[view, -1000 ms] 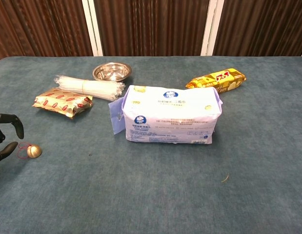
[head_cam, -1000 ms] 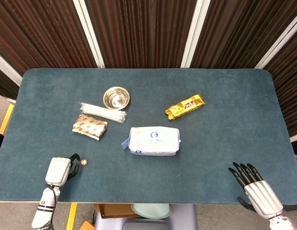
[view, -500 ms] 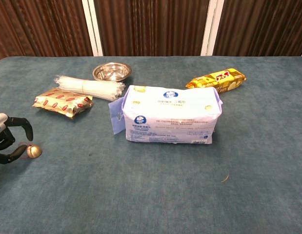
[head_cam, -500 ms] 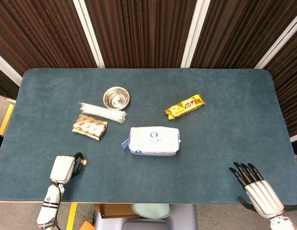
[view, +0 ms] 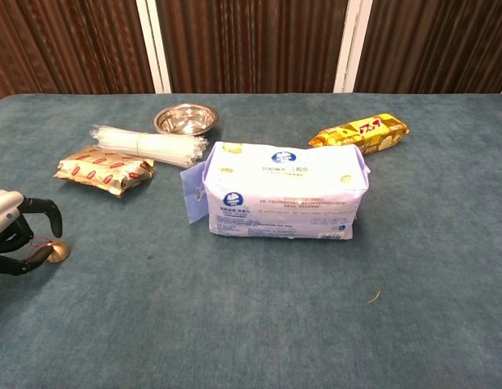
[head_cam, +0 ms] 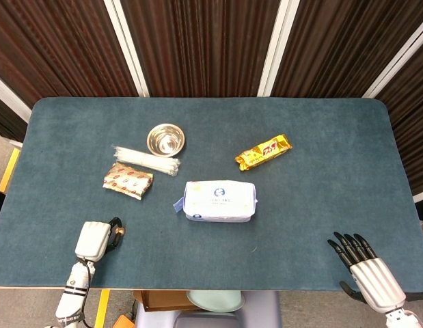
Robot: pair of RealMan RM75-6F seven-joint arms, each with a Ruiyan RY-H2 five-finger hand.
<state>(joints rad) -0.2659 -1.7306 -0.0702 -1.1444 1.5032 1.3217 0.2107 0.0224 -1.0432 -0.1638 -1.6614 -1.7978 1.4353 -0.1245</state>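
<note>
Fingers [view: 41,212] of the left hand [head_cam: 93,239] are now curling around the small brass bell [view: 59,253], touching it. Grasp is beginning at lower left, not yet lifting. Right hand [head_cam: 367,268] is resting spread, holding nothing.

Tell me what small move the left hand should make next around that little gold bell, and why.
Probably close the fingers a little further. The left hand has its fingers curled around the small gold bell, which sits on the table at the fingertips, but whether they actually pinch it is unclear.
</note>
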